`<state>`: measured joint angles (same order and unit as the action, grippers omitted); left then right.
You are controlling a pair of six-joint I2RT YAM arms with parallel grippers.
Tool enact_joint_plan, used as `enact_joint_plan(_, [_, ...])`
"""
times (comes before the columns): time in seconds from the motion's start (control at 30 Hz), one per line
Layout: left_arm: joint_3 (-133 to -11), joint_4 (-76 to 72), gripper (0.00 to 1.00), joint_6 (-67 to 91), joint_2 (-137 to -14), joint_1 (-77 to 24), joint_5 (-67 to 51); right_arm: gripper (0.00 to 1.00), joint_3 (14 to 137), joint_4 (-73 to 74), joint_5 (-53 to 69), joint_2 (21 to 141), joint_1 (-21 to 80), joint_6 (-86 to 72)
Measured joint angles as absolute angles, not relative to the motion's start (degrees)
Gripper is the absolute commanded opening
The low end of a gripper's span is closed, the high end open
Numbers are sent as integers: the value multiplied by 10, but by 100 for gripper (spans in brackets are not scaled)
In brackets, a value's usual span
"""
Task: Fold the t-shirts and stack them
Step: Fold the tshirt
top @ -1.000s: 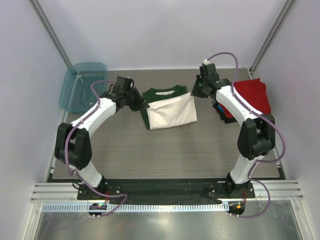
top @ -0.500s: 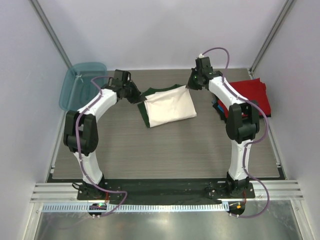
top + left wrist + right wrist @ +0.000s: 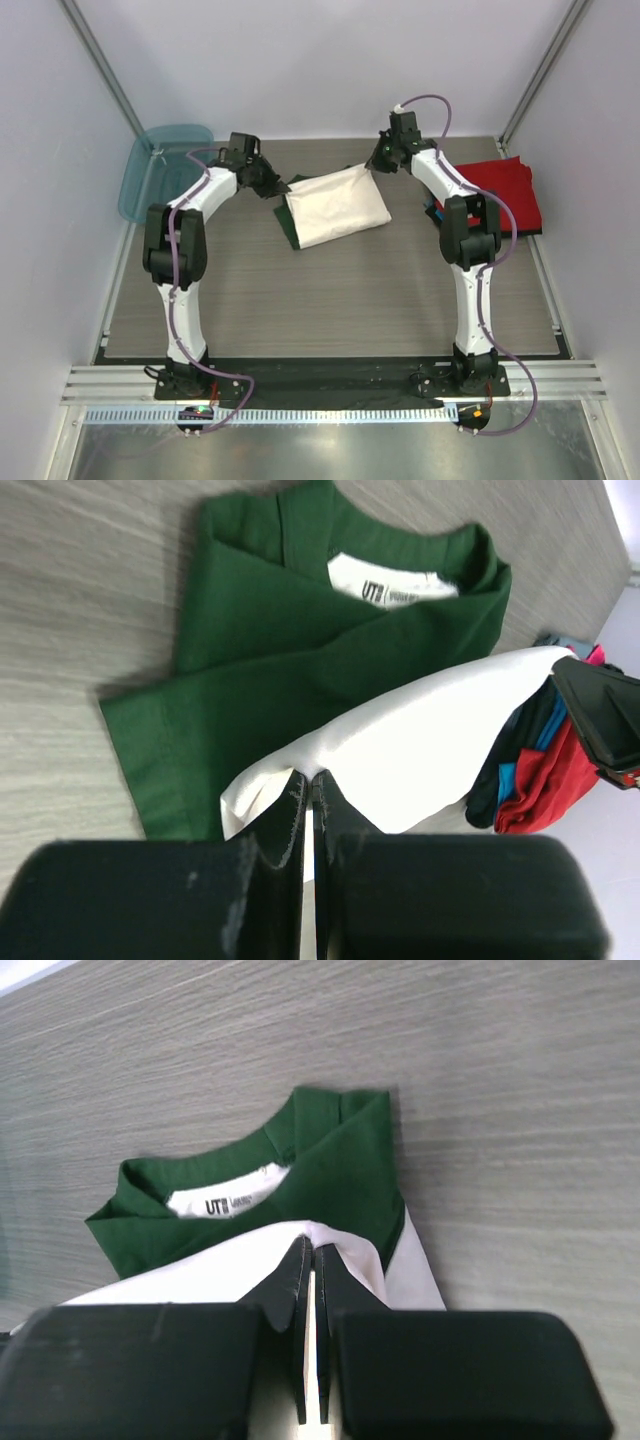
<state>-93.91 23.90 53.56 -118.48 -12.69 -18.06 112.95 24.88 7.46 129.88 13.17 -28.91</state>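
The white t-shirt with dark green sleeves (image 3: 335, 205) lies at the table's far middle, its white lower half folded up over the green collar part. My left gripper (image 3: 283, 187) is shut on the white hem's left corner (image 3: 300, 770). My right gripper (image 3: 372, 165) is shut on the hem's right corner (image 3: 330, 1240). Both hold the hem just above the green collar (image 3: 400, 570) (image 3: 230, 1175). A stack of folded red, dark and blue shirts (image 3: 505, 195) sits at the right and shows in the left wrist view (image 3: 530, 770).
A teal plastic tub (image 3: 160, 170) stands at the far left edge. White walls close in the back and sides. The wood-grain tabletop (image 3: 330, 300) stretches toward the arm bases.
Both grippers have carried the white hem farther back, so the white cloth now covers nearly all of the green collar part. Both arms have stretched out toward the far edge.
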Motion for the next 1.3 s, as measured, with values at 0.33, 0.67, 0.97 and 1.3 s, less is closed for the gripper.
enact_joint_plan(0.33, [-1008,242,36,532,-1240,-111,-180,46,1176,196,111,1359,124,-306])
enact_joint_plan(0.67, [-1062,240,77,491,-1284,-101,-141,78,1150,144,105,1355,111,-295])
enact_joint_plan(0.97, [-878,204,69,460,-1143,-130,-116,72,891,103,111,1189,110,-267])
enact_joint_plan(1.3, [-799,154,65,456,-1129,-146,-131,72,742,30,159,1148,114,-274])
